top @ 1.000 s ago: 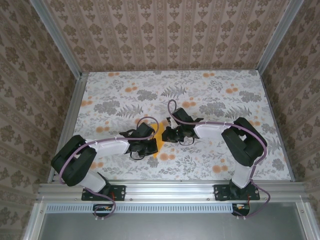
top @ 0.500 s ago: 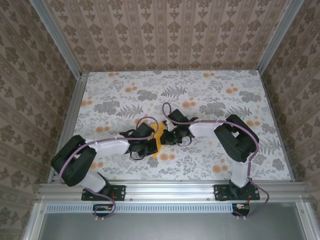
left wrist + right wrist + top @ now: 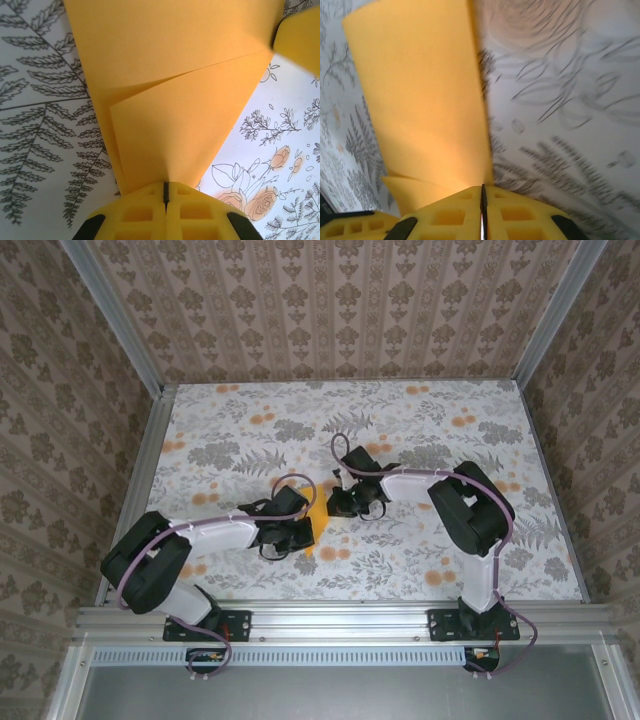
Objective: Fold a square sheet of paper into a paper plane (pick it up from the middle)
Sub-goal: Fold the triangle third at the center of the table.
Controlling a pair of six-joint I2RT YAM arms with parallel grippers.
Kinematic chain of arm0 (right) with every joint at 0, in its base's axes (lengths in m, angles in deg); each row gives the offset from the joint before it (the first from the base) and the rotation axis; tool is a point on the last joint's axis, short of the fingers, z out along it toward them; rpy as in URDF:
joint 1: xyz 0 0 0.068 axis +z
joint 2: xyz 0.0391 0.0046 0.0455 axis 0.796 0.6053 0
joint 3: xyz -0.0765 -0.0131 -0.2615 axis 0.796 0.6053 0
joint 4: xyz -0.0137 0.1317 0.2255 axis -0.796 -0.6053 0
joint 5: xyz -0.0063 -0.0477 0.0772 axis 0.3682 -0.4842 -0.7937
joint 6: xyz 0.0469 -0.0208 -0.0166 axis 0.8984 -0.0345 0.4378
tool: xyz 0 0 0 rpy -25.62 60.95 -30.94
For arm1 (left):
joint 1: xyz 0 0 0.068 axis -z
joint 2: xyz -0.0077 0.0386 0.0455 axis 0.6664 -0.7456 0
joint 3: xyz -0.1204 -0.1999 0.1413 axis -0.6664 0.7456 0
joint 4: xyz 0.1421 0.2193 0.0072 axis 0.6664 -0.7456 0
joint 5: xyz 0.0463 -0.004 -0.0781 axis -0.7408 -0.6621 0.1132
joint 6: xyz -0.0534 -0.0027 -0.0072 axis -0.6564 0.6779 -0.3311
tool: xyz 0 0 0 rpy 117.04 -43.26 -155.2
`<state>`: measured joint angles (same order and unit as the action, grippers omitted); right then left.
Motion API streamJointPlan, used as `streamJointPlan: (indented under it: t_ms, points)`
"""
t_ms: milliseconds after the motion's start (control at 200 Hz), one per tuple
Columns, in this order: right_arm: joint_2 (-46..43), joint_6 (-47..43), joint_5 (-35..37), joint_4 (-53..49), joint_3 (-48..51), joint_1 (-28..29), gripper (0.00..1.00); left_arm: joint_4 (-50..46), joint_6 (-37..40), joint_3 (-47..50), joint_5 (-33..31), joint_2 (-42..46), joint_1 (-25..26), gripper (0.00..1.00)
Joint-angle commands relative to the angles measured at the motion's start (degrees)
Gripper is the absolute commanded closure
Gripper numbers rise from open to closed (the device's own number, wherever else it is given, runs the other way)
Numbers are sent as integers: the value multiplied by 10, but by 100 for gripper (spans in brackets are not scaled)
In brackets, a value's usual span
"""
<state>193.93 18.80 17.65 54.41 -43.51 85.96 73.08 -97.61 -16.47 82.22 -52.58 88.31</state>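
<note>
The square sheet of paper (image 3: 316, 521), already creased into overlapping layers, sits between the two wrists near the front middle of the floral surface (image 3: 430, 420). The left jaws are closed on its narrow folded end, and the right jaws are slightly open at another edge. Over the last second the right arm (image 3: 470, 505) has drawn its wrist in toward the left arm (image 3: 215, 533), then eased toward the back. More orange now shows from above. This looks like a flap being carried over mid-fold; no finished dart shape is visible yet.
</note>
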Motion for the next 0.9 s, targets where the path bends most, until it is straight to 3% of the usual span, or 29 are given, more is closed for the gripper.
streamJointPlan:
  t_ms: [0,375,615,895]
  points:
    - [15,-21,44,-32,-22,-16,89,-107,-6,34,-33,-11,1,98]
    - [-95,-26,24,-32,19,9,89,-105,11,16,-37,-20,1,98]
    - [-50,2,-4,-3,15,66,92,-105,13,14,-38,-20,1,99]
    - [7,0,16,-25,-10,72,93,-100,25,12,-39,-6,1,99]
